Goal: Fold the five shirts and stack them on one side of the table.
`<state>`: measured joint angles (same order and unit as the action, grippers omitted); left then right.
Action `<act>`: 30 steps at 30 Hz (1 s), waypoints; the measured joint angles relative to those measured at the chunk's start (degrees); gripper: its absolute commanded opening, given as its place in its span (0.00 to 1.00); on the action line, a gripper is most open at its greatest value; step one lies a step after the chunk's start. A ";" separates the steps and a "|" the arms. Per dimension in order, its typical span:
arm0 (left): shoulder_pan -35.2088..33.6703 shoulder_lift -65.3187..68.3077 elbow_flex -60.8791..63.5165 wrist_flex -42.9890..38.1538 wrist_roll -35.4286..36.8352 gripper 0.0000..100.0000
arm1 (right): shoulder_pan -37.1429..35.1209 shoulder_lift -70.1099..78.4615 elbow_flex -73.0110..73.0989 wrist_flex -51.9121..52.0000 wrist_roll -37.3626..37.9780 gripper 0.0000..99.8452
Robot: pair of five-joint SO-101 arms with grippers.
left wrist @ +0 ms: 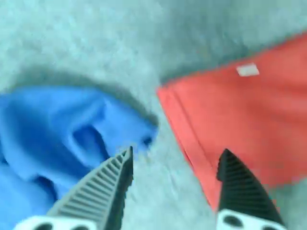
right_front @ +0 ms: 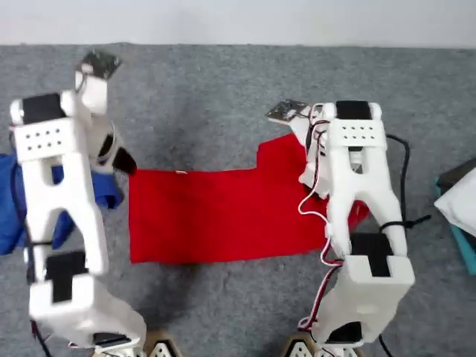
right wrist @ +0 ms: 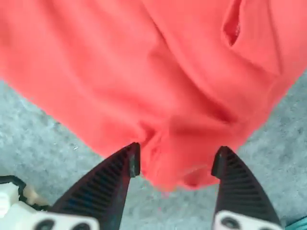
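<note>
- your left claw (left wrist: 176, 165) hangs part open with nothing in it, over the bare grey surface (right_front: 223, 89) in the gap between the blue shirt (left wrist: 57, 124) and the left edge of the red shirt (left wrist: 249, 120). to my eye it is lined up to take that left hem.
- your right claw (right wrist: 177, 158) is also part open and grips nothing. its two fingers straddle a bunched fold at the right end of the red shirt, so a close here would probably catch the cloth.
- the red shirt (right_front: 216, 216) lies mid-surface as a flat wide band. one part juts to the far side by the right arm, and the small pale label (left wrist: 248, 70) sits near the left edge. with a claw at each end, it looks set for a fold across its width.
- the blue shirt (right_front: 11, 216) sits rumpled at the left edge, partly under the left arm. it lies just beside the red hem, so a low sweep could snag it.
- some pale and dark cloth (right_front: 457, 201) shows at the right edge. i cannot tell whether it is a folded stack.
- the right arm's body covers the red shirt's right end from above, so judge that grip from the wrist view.
</note>
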<state>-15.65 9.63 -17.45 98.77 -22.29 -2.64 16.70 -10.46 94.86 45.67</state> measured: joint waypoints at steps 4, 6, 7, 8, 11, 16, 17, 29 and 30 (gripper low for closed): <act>-0.35 -10.02 15.38 -0.18 0.00 0.28 | 0.44 2.64 -2.99 -0.35 0.00 0.22; -0.35 -14.77 21.71 -1.32 0.00 0.28 | 0.44 3.87 -5.01 -0.35 0.00 0.22; -0.35 -17.05 24.44 -2.02 0.00 0.28 | 0.79 4.40 -6.24 -0.35 0.00 0.22; -0.35 -19.34 26.99 -2.73 0.00 0.28 | 1.23 4.75 -7.65 -0.35 0.00 0.22; -0.35 -26.46 33.67 -4.84 0.00 0.28 | 2.64 4.84 -13.27 0.62 -0.09 0.22; -0.35 -36.48 44.22 -7.82 0.00 0.28 | 2.99 6.68 -21.36 3.96 -2.64 0.22; -0.35 -38.15 46.42 -8.44 0.00 0.28 | 2.99 7.38 -21.71 4.04 -2.90 0.22; -0.35 -48.18 59.34 -12.92 0.09 0.28 | -2.02 15.65 -22.68 -0.26 -3.43 0.22; -0.35 -48.18 59.34 -12.92 0.09 0.28 | -2.55 15.91 -22.68 -0.53 -3.43 0.22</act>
<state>-16.00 -38.55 41.89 85.85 -22.20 -5.19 32.62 -33.14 94.33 42.24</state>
